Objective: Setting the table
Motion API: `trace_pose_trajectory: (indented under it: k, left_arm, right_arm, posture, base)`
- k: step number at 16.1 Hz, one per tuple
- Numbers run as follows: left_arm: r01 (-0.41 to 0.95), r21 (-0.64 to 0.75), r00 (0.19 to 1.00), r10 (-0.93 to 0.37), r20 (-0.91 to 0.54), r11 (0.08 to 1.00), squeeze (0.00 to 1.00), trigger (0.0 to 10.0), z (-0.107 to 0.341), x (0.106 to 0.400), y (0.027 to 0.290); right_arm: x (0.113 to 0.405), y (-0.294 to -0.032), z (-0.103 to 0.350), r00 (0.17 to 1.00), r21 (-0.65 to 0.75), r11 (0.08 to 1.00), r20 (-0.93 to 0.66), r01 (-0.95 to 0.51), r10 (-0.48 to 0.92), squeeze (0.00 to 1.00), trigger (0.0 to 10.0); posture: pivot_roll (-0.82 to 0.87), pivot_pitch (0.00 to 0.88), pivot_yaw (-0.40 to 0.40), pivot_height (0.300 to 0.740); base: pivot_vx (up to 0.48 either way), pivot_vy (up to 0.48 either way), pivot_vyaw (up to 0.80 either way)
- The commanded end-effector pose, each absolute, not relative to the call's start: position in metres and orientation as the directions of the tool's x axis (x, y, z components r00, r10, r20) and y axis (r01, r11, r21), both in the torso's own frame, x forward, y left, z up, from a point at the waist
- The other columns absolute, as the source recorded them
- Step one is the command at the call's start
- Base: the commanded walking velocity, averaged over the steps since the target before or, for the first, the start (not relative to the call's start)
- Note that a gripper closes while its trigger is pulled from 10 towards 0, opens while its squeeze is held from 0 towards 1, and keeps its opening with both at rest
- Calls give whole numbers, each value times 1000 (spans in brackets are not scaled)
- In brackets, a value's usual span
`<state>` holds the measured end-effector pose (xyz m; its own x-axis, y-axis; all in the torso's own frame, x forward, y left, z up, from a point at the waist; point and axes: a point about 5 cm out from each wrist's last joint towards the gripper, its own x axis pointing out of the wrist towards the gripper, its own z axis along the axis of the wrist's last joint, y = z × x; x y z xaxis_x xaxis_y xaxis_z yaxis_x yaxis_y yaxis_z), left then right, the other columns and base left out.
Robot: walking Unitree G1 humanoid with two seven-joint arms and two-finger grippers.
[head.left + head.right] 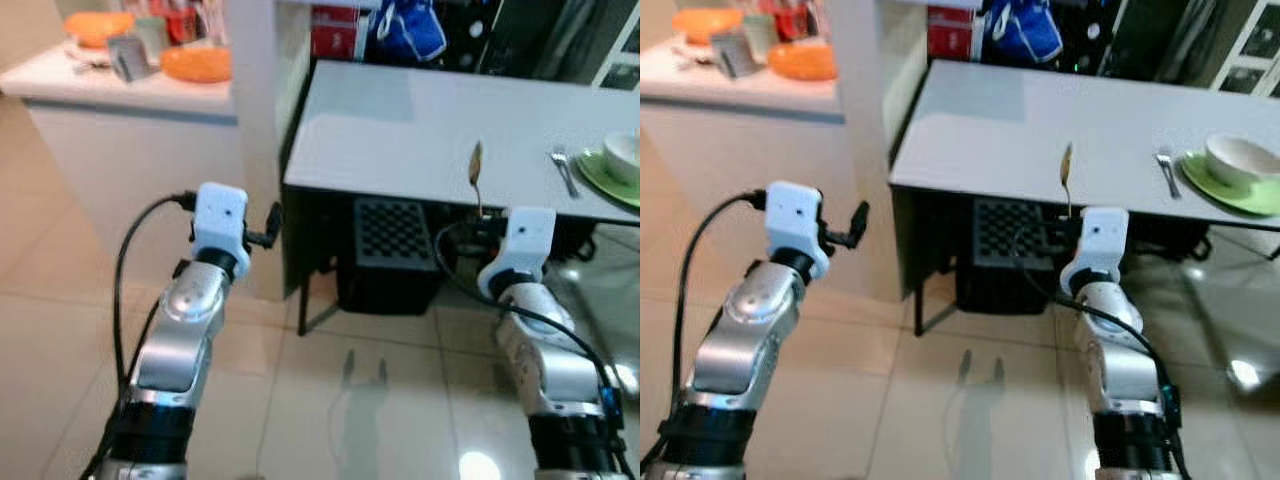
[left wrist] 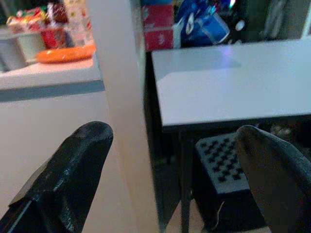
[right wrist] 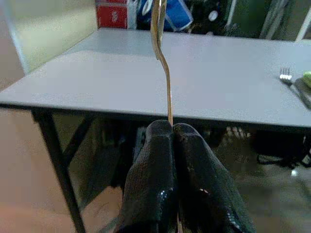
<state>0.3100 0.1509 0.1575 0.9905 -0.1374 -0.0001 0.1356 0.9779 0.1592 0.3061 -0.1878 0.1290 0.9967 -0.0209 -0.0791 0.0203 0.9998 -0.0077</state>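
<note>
My right gripper (image 3: 173, 129) is shut on the handle of a gold spoon (image 3: 162, 46), which stands upright with its bowl on top. In the left eye view the spoon (image 1: 476, 176) rises in front of the near edge of the pale grey table (image 1: 400, 130). At the table's right end a fork (image 1: 565, 172) lies beside a green plate (image 1: 598, 177) that carries a white bowl (image 1: 625, 155). My left gripper (image 1: 265, 230) is held out near the table's left corner, open with nothing between its fingers (image 2: 73, 170).
A white pillar (image 1: 255, 120) stands just left of the table, and a counter (image 1: 120, 95) with an orange dish (image 1: 195, 63) lies beyond it. A black crate (image 1: 390, 250) sits under the table. Glossy tile floor (image 1: 330, 400) stretches in front.
</note>
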Motion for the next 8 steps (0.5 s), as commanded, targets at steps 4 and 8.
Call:
trace_pose_trajectory:
  k: [4, 8]
  left_arm:
    - [130, 156, 991, -134, 13, 979, 0, 10000, 160, 311, 148]
    - [127, 155, 991, -132, 24, 980, 0, 10000, 163, 313, 146]
  right_arm:
    - [308, -194, 135, 998, -30, 999, -57, 34, -36, 0, 10000]
    - [302, -193, 132, 998, -31, 999, -65, 24, -26, 0, 10000]
  posture:
    - [54, 0, -19, 740]
    - [59, 0, -24, 740]
  base:
    - [0, -341, 0]
    - [0, -339, 0]
